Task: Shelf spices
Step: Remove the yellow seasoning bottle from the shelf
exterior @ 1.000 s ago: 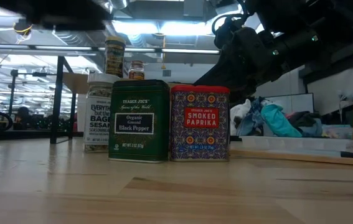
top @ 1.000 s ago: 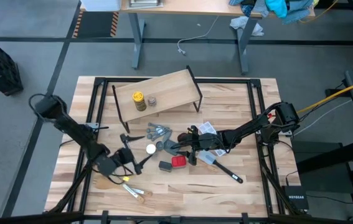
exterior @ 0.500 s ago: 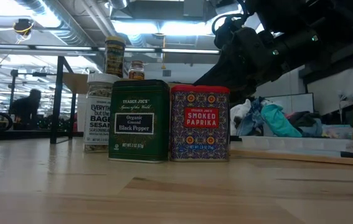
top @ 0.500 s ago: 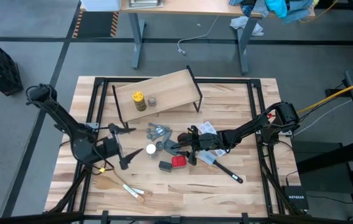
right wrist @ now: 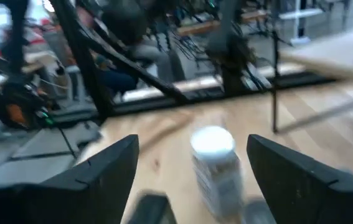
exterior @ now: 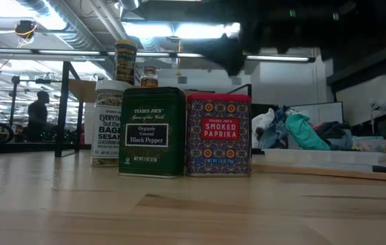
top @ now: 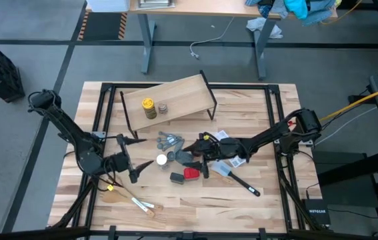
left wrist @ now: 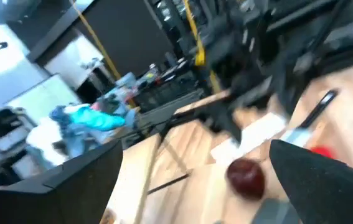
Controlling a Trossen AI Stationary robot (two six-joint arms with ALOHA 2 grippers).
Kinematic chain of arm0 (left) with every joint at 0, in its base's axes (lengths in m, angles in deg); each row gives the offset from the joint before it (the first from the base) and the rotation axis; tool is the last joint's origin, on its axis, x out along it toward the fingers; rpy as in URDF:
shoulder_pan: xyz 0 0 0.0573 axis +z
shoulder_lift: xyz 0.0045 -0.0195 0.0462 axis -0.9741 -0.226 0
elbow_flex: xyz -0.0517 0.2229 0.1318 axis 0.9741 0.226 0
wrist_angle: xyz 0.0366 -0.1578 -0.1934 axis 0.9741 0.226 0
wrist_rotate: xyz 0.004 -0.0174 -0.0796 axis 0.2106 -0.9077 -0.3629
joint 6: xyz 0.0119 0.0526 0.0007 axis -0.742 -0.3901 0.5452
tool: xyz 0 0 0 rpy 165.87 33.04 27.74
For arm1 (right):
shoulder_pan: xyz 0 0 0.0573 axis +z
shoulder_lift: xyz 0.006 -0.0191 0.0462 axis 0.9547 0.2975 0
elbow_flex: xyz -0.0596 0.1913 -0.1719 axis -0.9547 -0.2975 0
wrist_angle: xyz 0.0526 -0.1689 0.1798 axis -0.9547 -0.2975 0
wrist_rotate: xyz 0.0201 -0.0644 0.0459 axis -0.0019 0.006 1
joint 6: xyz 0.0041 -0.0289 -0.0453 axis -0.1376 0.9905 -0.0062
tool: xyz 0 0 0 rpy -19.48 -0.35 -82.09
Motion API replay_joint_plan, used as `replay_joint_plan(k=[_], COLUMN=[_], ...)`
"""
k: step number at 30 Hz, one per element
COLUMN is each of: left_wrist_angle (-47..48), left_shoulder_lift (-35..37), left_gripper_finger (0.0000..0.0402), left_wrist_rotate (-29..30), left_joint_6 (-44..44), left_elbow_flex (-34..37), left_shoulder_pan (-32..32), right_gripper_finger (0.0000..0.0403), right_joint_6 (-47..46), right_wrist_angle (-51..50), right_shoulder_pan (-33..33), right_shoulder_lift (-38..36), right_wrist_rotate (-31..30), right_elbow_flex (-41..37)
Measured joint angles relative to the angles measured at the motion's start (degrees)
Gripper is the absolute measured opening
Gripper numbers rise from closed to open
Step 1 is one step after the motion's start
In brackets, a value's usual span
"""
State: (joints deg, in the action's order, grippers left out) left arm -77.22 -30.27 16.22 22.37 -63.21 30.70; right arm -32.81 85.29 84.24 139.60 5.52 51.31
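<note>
Two jars are already on the shelf (top: 175, 95). The white-capped jar (right wrist: 215, 160) is lined up between the right gripper (top: 190, 155)'s part-open, empty jaws; closing's probably next. Left gripper (top: 130, 168) is moving nearby, open too.

My two arms matte black, slim tubular links, bulky rounded joints. Left arm (top: 69, 133): round black shoulder housing, yellow spot on underside by left gripper (top: 127, 165). Right arm (top: 262, 139): thin black cable along link, boxy base joint. Right gripper (top: 201, 155) blocky, dark. My fingers (right wrist: 95, 177): broad black wedges, flat inner faces, smooth matte, no markings legible.
</note>
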Motion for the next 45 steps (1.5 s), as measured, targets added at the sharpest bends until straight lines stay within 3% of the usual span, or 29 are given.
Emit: replay_joint_plan(k=[5,13,17,20,25,30,35,45], left_wrist_angle=[1.1,1.9,8.2,17.9,41.3,57.3,57.0,45.4], left_shoulder_lift=[0.2,10.7,19.2,25.6,34.7,35.2,32.0,27.3], left_gripper_finger=[0.0398,0.0398,0.0398,0.0398,0.0398,0.0398,0.0398,0.0398], left_wrist_rotate=[18.7,17.2,16.7,11.5,-4.5,-6.1,-6.2,-11.5], left_joint_6=[-9.1,-12.8,-6.6,4.3,29.9,48.1,48.2,41.3], left_elbow_flex=[0.0,0.0,0.0,0.0,0.0,0.1,2.1,4.6], left_shoulder_pan=[0.8,8.6,12.3,13.9,16.7,19.6,22.5,31.9], right_gripper_finger=[0.0305,0.0305,0.0305,0.0305,0.0305,0.0305,0.0305,0.0305], right_joint_6=[5.7,12.3,13.6,13.6,13.6,13.8,15.5,15.7], right_wrist_angle=[-9.5,-28.3,-33.7,-34.0,-34.6,-34.3,-34.0,-32.1], right_shoulder_pan=[-1.7,-8.3,-11.3,-12.8,-13.9,-13.8,-13.8,-13.8], right_shoulder_lift=[-6.0,-9.4,-9.4,-9.4,-9.4,-9.4,-9.4,-9.4], right_wrist_rotate=[0.2,0.2,1.9,2.0,2.0,2.0,2.1,6.5], right_elbow_flex=[4.1,12.2,13.9,14.0,14.0,14.0,14.0,14.0])
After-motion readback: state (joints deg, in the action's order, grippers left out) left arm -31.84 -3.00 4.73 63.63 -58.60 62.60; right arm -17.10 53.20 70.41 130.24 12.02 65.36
